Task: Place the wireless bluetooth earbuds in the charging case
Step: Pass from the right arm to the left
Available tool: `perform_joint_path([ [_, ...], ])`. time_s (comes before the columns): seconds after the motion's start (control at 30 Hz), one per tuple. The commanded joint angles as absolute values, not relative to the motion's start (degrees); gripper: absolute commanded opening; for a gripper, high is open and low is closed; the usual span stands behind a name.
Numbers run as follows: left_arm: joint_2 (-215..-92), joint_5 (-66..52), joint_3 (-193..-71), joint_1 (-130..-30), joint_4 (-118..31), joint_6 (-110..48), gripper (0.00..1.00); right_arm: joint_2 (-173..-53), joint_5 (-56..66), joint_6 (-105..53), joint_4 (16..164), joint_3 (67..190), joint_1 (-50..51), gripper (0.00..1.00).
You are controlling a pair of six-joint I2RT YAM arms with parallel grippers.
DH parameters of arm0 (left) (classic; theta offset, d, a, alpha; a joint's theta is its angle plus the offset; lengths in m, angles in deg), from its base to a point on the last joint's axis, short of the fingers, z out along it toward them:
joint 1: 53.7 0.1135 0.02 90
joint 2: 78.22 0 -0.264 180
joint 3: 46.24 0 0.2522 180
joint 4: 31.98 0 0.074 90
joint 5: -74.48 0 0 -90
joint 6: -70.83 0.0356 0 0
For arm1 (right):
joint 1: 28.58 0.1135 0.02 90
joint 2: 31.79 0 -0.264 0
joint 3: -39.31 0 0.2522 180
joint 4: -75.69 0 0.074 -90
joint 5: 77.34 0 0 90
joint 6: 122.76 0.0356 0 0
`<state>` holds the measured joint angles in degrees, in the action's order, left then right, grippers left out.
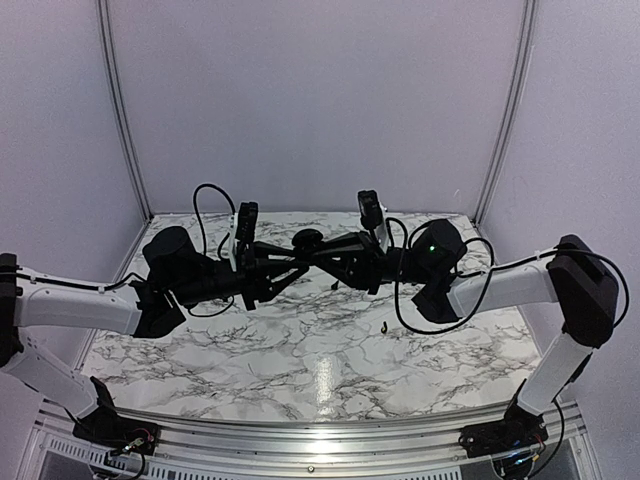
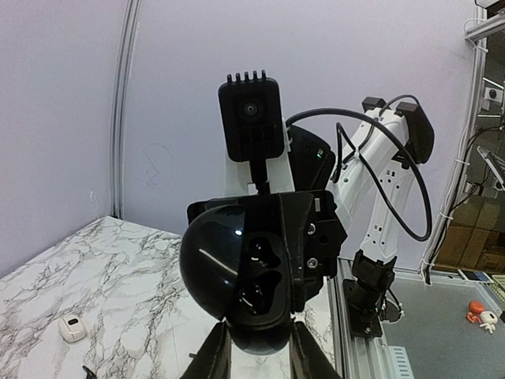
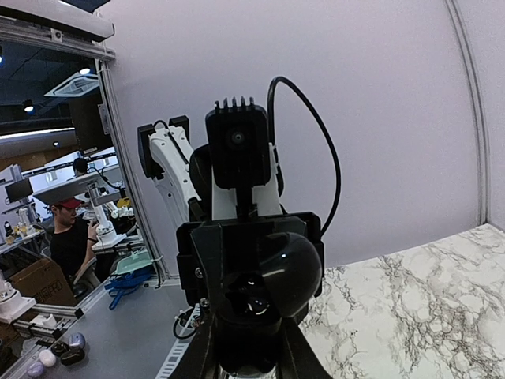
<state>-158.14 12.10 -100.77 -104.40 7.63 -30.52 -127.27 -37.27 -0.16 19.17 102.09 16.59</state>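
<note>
The charging case, a glossy black round shell with its lid open, hangs in mid-air above the far middle of the table. My left gripper and right gripper meet at it from either side. In the left wrist view the case sits between my left gripper's fingers, its two moulded slots facing the camera. In the right wrist view the case sits between my right gripper's fingers. A tiny black hook-shaped earbud lies on the marble. A second black speck lies under the grippers.
The marble table has a metal rail along its near edge. A small white object lies on the marble at the left in the left wrist view. Pale walls enclose the back and sides.
</note>
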Motion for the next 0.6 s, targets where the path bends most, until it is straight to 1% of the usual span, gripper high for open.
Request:
perform_joint_path([
  [0.0,-158.7,11.29,-102.86,-104.52,10.49,-30.95,0.24,-127.86,-37.78,-0.58,17.99,102.18,17.39,0.0],
  [0.1,-158.56,11.29,-102.97,-104.57,10.54,-30.98,0.2,-127.85,-37.7,-0.73,18.06,101.99,17.47,0.0],
  [0.17,-158.57,11.34,-102.94,-104.51,10.6,-31.18,0.2,-127.79,-37.51,-1.0,18.36,101.9,17.47,0.0],
  [0.2,-158.62,11.3,-103.02,-104.53,10.6,-31.4,0.22,-127.77,-37.52,-1.05,18.49,101.86,17.41,0.0],
  [0.23,-158.7,11.23,-103.03,-104.51,10.6,-31.57,0.28,-127.76,-37.5,-1.11,18.51,101.83,17.43,0.0],
  [0.27,-158.8,11.28,-103.11,-104.52,10.67,-31.57,0.31,-127.72,-37.39,-1.12,18.48,101.75,17.47,0.0],
  [0.3,-158.76,11.3,-103.09,-104.53,10.69,-31.64,0.32,-127.68,-37.34,-1.14,18.56,101.69,17.45,0.0],
  [0.47,-158.64,11.24,-103.25,-104.53,10.69,-31.7,0.29,-127.5,-37.18,-1.38,18.79,101.59,17.48,0.0],
  [0.57,-158.93,11.46,-103.56,-104.59,10.64,-31.85,0.25,-127.41,-37.12,-1.43,18.87,101.61,17.47,0.0],
])
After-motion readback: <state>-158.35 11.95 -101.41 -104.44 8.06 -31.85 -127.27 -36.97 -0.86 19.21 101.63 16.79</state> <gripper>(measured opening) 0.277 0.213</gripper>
